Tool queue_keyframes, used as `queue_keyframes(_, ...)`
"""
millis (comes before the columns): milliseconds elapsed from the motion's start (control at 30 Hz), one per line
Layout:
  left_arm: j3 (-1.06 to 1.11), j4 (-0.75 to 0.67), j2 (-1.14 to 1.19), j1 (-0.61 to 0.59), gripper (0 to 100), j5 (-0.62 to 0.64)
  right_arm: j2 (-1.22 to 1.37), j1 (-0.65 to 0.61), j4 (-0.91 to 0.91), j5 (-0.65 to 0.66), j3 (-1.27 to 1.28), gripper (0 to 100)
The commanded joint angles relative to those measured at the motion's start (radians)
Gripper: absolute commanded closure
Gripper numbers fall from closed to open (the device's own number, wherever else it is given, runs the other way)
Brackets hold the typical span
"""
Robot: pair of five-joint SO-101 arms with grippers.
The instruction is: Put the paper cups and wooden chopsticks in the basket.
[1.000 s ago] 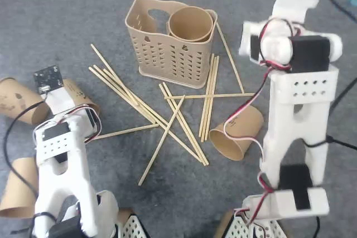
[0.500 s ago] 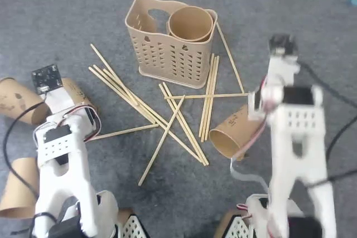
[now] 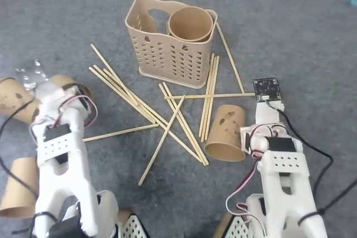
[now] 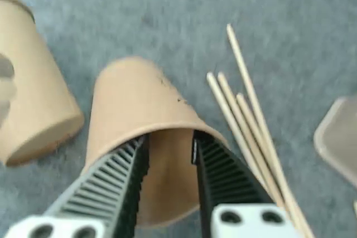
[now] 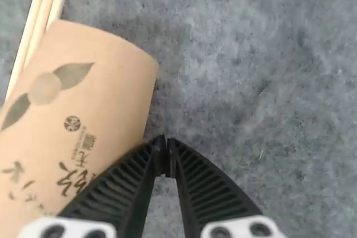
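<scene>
Mat [image 3: 312, 43]: grey, everything sits on it.
Basket [image 3: 139, 12]: upright at far centre, w/ room left inside.
Chopsticks [image 3: 139, 104]: loose fan in front of & beside basket, none in yet.
Nested cup [image 3: 191, 23]: upright in basket, done.
R cup [image 3: 226, 132]: on its side by chopsticks.
L cup [image 4: 139, 104]: on its side, well left of the basket.
L gripper [image 4: 167, 140]: jaws part open inside L cup's mouth, nothing clamped yet, prob. for lifting.
R gripper [image 5: 166, 140]: clenched, empty, just beside R cup's wall, prob. lining up.
</scene>
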Motion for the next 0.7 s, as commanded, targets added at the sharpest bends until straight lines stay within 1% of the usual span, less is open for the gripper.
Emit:
queue_keyframes(0,-0.193,0.009,0.068,-0.026,88,0.011,-0.021,0.005,-0.019,0.026,-0.005,99.1)
queue_keyframes(100,-0.414,0.12,0.23,-0.066,88,0.011,-0.021,0.005,-0.016,0.026,-0.005,99.1)
queue_keyframes(200,-0.694,0.255,0.468,-0.127,88,0.012,-0.021,0.005,-0.015,0.026,-0.005,99.1)
queue_keyframes(267,-0.9,0.394,0.609,-0.17,88,0.012,-0.021,0.005,-0.019,0.026,-0.005,99.1)
queue_keyframes(333,-1.109,0.569,0.712,-0.201,88,0.012,-0.021,0.005,-0.021,0.026,-0.005,99.1)
queue_keyframes(400,-1.307,0.761,0.781,-0.213,88,0.012,-0.021,-0.007,-0.022,0.029,-0.003,99.0)
queue_keyframes(467,-1.475,0.922,0.832,-0.212,88,0.011,-0.019,-0.039,-0.03,0.052,0.003,99.1)
queue_keyframes(567,-1.699,1.103,0.879,-0.204,88,0.009,-0.019,-0.059,-0.058,0.063,0.021,99.1)
queue_keyframes(667,-1.88,1.234,0.904,-0.186,88,-0.048,-0.019,-0.058,-0.054,0.064,0.023,99.1)
